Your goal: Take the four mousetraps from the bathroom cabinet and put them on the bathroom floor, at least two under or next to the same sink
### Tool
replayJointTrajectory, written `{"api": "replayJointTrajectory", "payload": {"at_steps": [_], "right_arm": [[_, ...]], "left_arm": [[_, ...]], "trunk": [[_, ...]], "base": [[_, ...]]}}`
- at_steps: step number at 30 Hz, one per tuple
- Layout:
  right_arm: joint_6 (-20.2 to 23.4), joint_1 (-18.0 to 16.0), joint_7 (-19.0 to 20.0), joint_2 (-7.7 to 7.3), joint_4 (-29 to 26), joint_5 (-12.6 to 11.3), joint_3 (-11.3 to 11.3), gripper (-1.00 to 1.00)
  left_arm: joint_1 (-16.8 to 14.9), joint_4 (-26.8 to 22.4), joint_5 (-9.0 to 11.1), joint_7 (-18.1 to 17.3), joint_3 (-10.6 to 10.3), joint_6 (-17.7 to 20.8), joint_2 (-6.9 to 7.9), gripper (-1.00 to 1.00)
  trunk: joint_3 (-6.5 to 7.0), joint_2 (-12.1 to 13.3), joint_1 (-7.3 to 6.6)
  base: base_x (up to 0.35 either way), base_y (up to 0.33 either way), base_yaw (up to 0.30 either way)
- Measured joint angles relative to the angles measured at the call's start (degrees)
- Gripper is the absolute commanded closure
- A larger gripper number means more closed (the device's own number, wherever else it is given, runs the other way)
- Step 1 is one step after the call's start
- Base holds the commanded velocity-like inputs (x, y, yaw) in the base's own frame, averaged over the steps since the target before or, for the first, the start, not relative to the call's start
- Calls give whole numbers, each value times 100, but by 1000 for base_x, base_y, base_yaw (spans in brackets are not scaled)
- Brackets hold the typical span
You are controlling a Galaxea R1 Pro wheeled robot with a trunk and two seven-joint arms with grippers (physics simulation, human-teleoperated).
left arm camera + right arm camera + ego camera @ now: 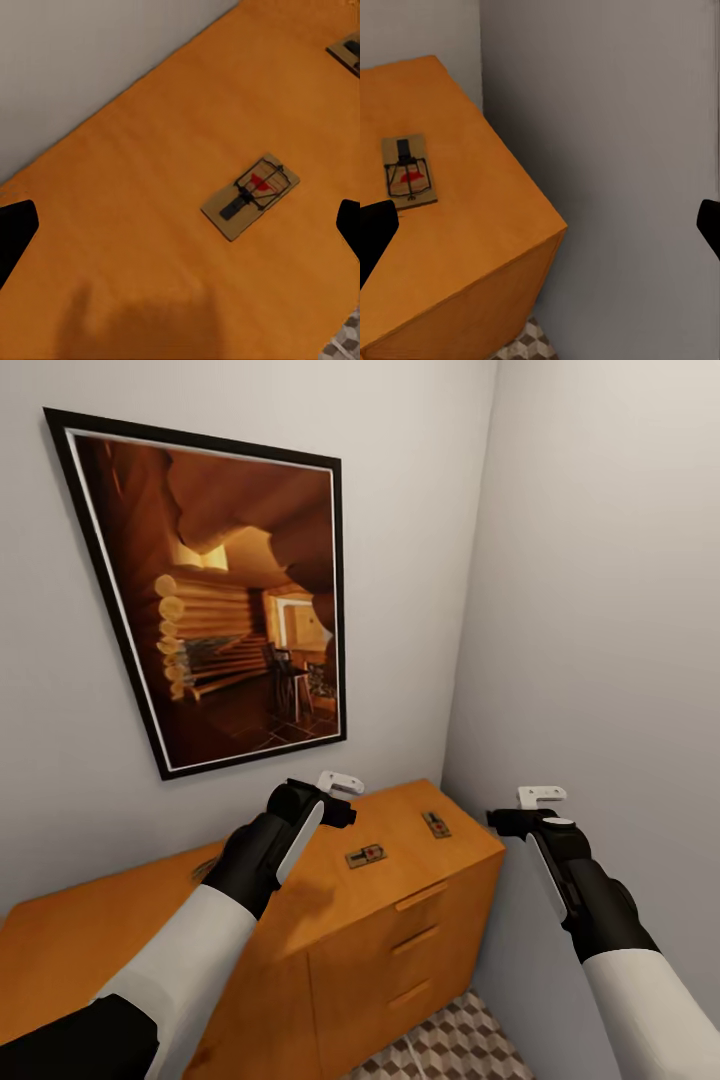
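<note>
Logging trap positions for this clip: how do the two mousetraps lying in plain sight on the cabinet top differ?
The middle mousetrap lies under the left gripper; the corner mousetrap sits nearer the cabinet's right end, by the side wall. The middle one lies crosswise, the corner one points toward the back wall. Both lie flat, untouched.

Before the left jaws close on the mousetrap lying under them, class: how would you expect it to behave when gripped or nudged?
The mousetrap looks like a thin flat board, so it is probably stiff and light. Lying flat on the smooth cabinet top, it would likely slide, not roll or tip. Its low profile leaves little edge to pinch, and its spring bar might snag.
</note>
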Motion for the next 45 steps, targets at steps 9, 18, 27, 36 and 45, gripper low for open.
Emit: {"api": "replayJointTrajectory", "payload": {"at_steps": [9,18,27,36,45], "right_arm": [[1,0,0,1,0,0,0,-100],[1,0,0,1,1,0,0,-100],[1,0,0,1,0,0,1,-100],[1,0,0,4,2,-5,5,-100],[-1,-1,9,20,8,-34,5,-100]], "left_arm": [[4,5,0,0,1,0,0,-100],[7,27,0,0,2,-1,0,-100],[9,119,0,0,2,-7,0,-100],[9,155,-2,3,2,-8,0,-100],[43,223,-6,21,-4,-53,0,-100]], "trunk": [[0,1,2],[0,1,3],[0,1,3],[0,1,3],[8,0,3]], "base": [[218,90,-163],[47,17,-31],[7,3,-5],[1,0,-1],[0,0,-177]]}}
